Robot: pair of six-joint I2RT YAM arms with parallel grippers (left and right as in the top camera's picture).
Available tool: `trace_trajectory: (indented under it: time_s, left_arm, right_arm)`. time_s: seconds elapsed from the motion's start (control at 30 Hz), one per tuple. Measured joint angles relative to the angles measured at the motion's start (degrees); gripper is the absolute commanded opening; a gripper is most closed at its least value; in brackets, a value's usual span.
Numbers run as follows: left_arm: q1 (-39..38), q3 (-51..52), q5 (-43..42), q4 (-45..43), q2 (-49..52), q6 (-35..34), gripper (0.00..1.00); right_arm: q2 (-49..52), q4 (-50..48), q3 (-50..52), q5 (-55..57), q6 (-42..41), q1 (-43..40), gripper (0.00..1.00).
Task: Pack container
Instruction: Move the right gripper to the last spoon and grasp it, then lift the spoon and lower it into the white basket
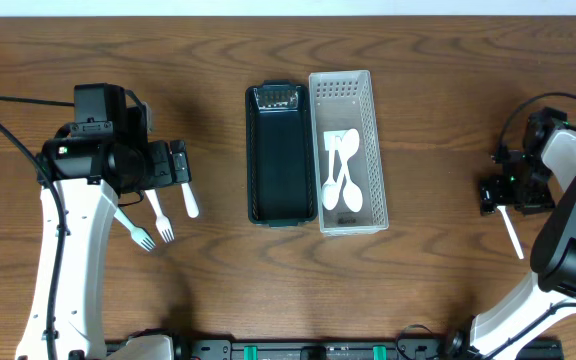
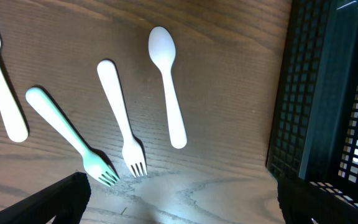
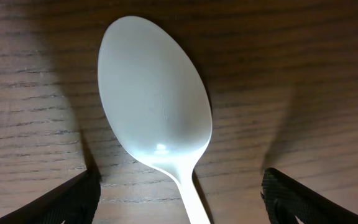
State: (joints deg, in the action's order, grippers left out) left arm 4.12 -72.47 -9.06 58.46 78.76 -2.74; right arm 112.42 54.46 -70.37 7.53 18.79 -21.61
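A black container point(image 1: 280, 155) stands mid-table beside a white slotted basket point(image 1: 370, 150) that holds white spoons point(image 1: 340, 178). Left of them lie a white spoon point(image 2: 166, 87), a white fork point(image 2: 122, 118), a mint-green fork point(image 2: 70, 137) and another white fork point(image 2: 2, 87). My left gripper point(image 2: 179, 199) hovers open above them, with nothing between its fingers point(image 2: 48, 202). At the far right, a lone white spoon point(image 3: 154, 99) lies on the wood. My right gripper point(image 3: 179, 199) is open astride that spoon's neck, with a gap on each side.
The black container's mesh wall point(image 2: 328, 93) is close to the right of my left gripper. My left arm point(image 1: 68, 230) crosses the table's left side. The lone spoon's handle point(image 1: 513, 235) points toward the front edge beside my right arm point(image 1: 568, 240).
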Motion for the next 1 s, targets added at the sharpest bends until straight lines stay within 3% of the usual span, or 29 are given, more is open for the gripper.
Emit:
trace_trajectory:
  time_s: [0.37,0.5,0.73,1.0]
  left_arm:
    - [0.0,0.0,0.0,0.0,0.0,0.0,0.98]
    - [0.0,0.0,0.0,0.0,0.0,0.0,0.98]
    - [0.0,0.0,0.0,0.0,0.0,0.0,0.98]
    - [0.0,0.0,0.0,0.0,0.0,0.0,0.98]
  right_arm:
    - [-3.3,-5.6,5.0,-3.4,0.9,-0.3,0.6]
    - [-3.6,-6.0,5.5,-4.5,0.9,-0.3,0.43]
    - [-3.6,-6.7,5.6,-4.9,-0.2,-0.3,0.24]
    - [-3.7,-7.3,5.6,-4.3,-0.5,-0.3,0.13]
